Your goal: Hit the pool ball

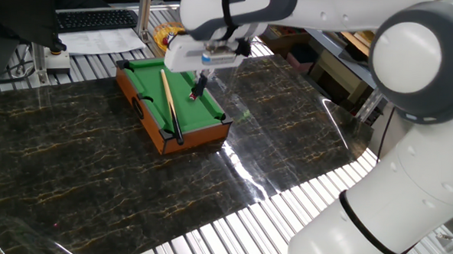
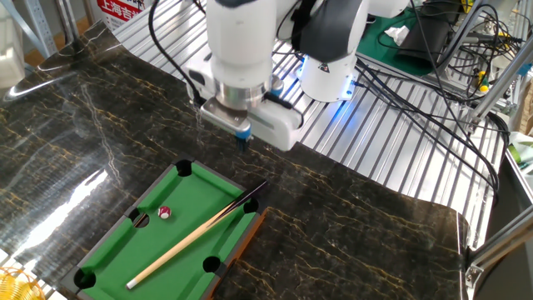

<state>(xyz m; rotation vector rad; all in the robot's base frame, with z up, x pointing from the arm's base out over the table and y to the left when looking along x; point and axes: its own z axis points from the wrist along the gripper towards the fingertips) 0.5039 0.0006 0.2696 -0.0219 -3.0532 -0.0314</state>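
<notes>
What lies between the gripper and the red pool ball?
In the other fixed view, only bare green felt and the pool table's far rail separate the gripper, which hangs above that rail, from the pool ball. The cue stick lies off to the side.

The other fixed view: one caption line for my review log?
Gripper hangs above the mini pool table; red pool ball and cue stick lie on the felt.

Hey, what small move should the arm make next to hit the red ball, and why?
Probably lower the tool toward the felt. It hangs above the pool table, and the red ball lies untouched near a side pocket, apart from the cue stick. The tool is shut.
</notes>
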